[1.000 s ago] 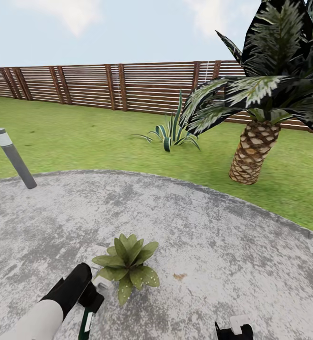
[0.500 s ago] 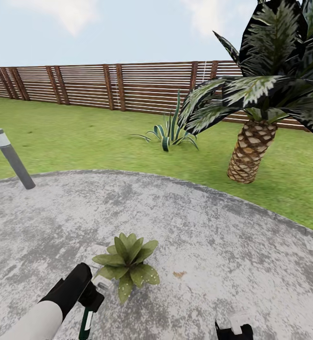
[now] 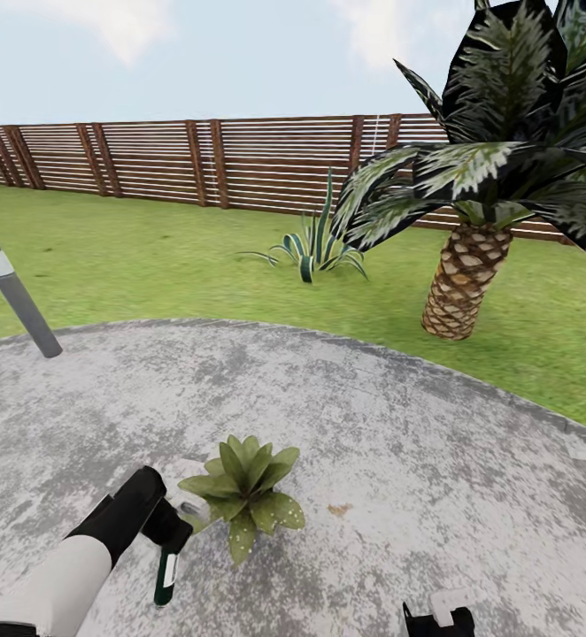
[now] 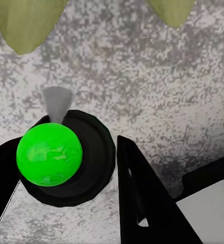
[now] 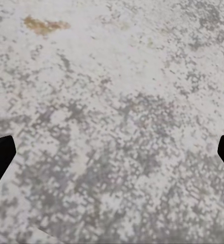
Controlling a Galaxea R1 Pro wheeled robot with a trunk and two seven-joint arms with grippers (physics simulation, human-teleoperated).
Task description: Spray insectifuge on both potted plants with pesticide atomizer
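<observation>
Got the pesticide atomizer (image 3: 165, 571) clamped in my left gripper (image 3: 171, 536), hanging just beside the potted plant (image 3: 244, 493) on the grey paving (image 3: 399, 442). In my left wrist view the bottle's end shows bright green (not red, weirdly). My right gripper (image 3: 439, 617) is idle, jaws spread wide over bare stone. Trick for this step, I reckon: aim the nozzle at the rosette's centre and sweep slowly so every leaf gets misted, not the paving.
</observation>
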